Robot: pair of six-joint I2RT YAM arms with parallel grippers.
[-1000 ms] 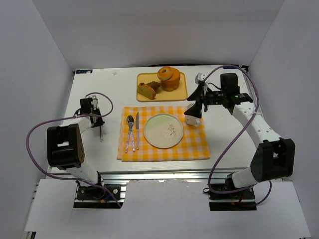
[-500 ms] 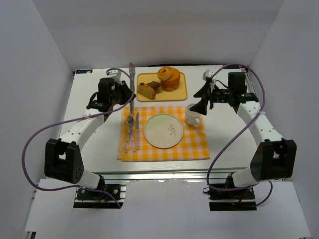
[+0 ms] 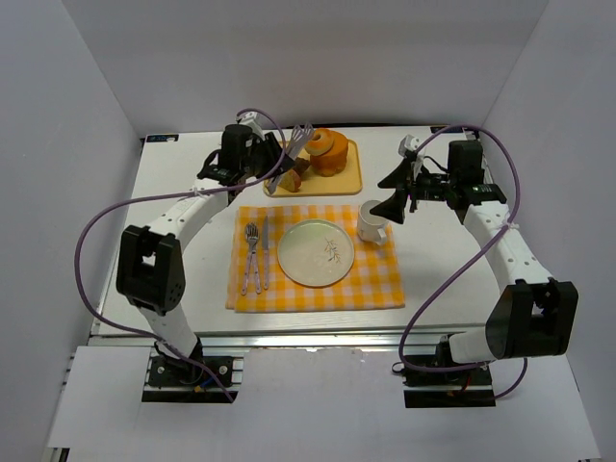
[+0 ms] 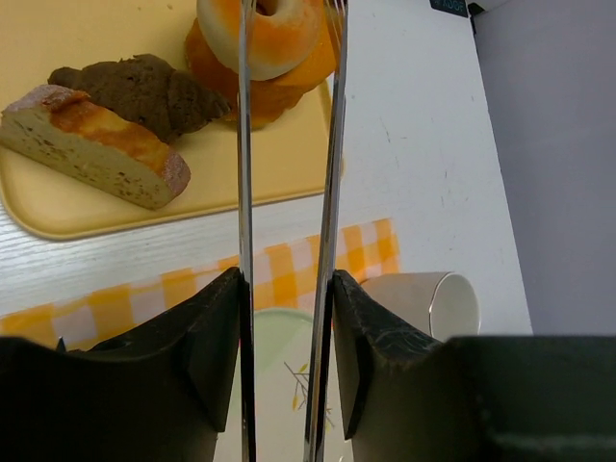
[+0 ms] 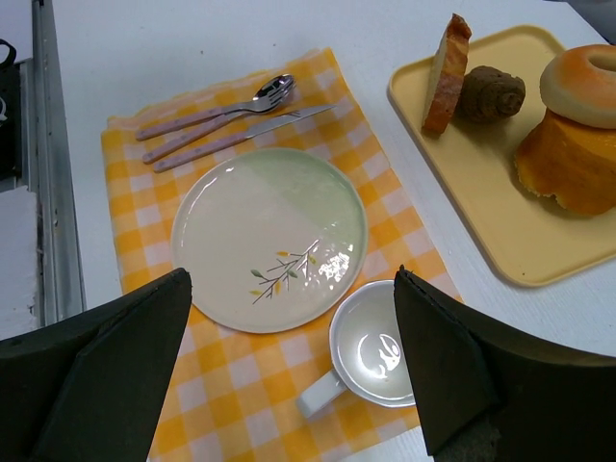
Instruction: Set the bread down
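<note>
The bread (image 3: 320, 141) is a golden ring bun resting on top of an orange cylinder cake (image 3: 328, 160) on the yellow tray (image 3: 348, 180) at the back. It also shows in the left wrist view (image 4: 272, 34) and the right wrist view (image 5: 582, 82). My left gripper (image 3: 273, 166) (image 4: 286, 281) is partly open around metal tongs (image 3: 295, 151) (image 4: 333, 144). The tongs' two arms point at the bread, and their tips are cut off at the frame top. My right gripper (image 3: 395, 197) (image 5: 291, 279) is open and empty above the white cup (image 5: 375, 346).
A green-white plate (image 3: 316, 252) (image 5: 241, 221) lies on the yellow checked cloth (image 3: 289, 294), with cutlery (image 3: 255, 255) on its left and the cup (image 3: 371, 221) on its right. The tray also holds a bread slice (image 4: 96, 144) and a brown crusty chunk (image 4: 144, 91).
My left arm swung from the table's left side up to the tray, carrying the tongs, which now point at the bread. My right gripper barely moved.
</note>
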